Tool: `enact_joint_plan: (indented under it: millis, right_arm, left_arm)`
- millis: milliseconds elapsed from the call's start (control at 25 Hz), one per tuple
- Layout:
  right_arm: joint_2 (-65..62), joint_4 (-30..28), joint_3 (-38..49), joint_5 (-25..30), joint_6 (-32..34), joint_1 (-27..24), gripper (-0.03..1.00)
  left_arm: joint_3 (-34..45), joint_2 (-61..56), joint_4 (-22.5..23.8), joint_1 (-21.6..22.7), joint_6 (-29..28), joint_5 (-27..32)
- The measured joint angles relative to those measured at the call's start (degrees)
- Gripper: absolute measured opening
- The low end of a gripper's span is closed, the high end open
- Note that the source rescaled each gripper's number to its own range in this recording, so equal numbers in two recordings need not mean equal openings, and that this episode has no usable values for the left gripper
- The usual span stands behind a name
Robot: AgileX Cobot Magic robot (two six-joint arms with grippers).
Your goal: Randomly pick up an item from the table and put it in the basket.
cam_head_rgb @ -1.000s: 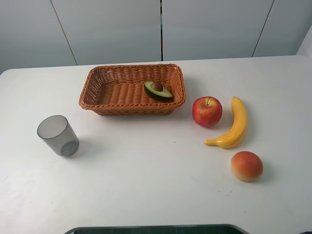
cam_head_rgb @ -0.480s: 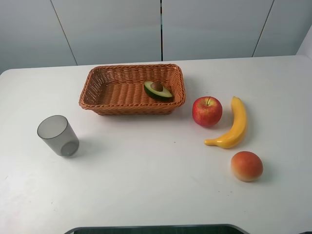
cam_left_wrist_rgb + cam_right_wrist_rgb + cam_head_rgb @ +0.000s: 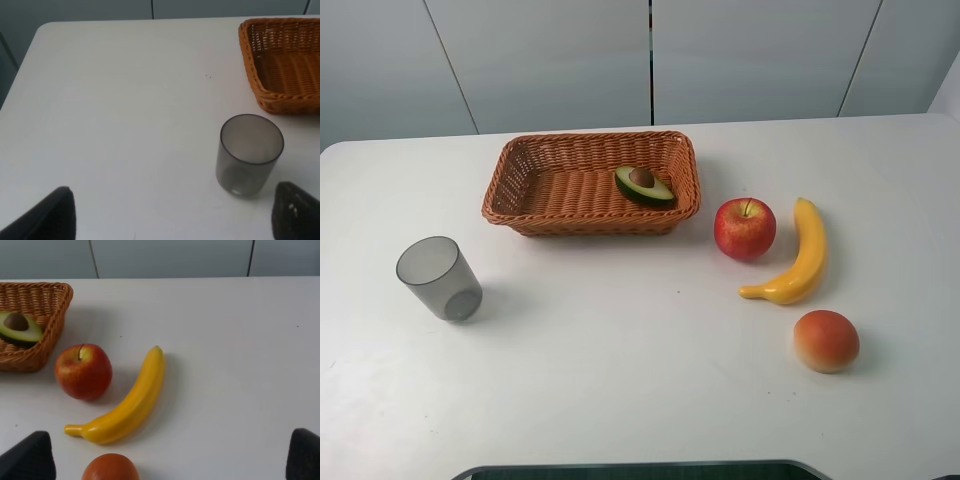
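Already, the avocado [image 3: 643, 186] lies cut face up inside the basket [image 3: 525, 182], against the wall nearest the desk's right edge, so we judge the task to be as good as done. The basket sits toward the far edge of the desk [image 3: 620, 380], roughly at its middle. Neither arm shows in the high view. In the wrist views we see only the dark fingertips of the left end effector [image 3: 172, 212] and the right end effector [image 3: 172, 457], set wide apart at the corners of each picture with nothing between them, so both stand spread and empty. The cup [image 3: 439, 278] stands upright toward the left edge, near the left fingertips [image 3: 295, 210] as that wrist view shows it. The apple [image 3: 745, 228], banana [image 3: 796, 256] and peach [image 3: 826, 340] lie toward the right edge, the apple just beside the basket wall. What could go wrong from here is, in our judgement, small: if the left arm swung sideways at a low height, it could tip the cup, and a careless sweep by the right arm could roll the apple or peach, both round and free to travel. A nudge to the basket might shift the avocado, though the flared wall should keep it in.
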Motion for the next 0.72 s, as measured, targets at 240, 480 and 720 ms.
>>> enact_joint_plan:
  millis: [240, 480, 720]
  right_arm:
    - [0.0, -0.01, 0.0, 0.0, 0.12, -7.2, 1.0]
    - [0.0, 1.78, 0.0, 0.0, -1.75, -9.14, 1.0]
    - [0.0, 2.78, 0.0, 0.0, -2.79, -9.14, 1.0]
  left_arm:
    - [0.0, 0.0, 0.0, 0.0, 0.0, 0.0]
    - [0.0, 0.0, 0.0, 0.0, 0.0, 0.0]
    - [0.0, 0.0, 0.0, 0.0, 0.0, 0.0]
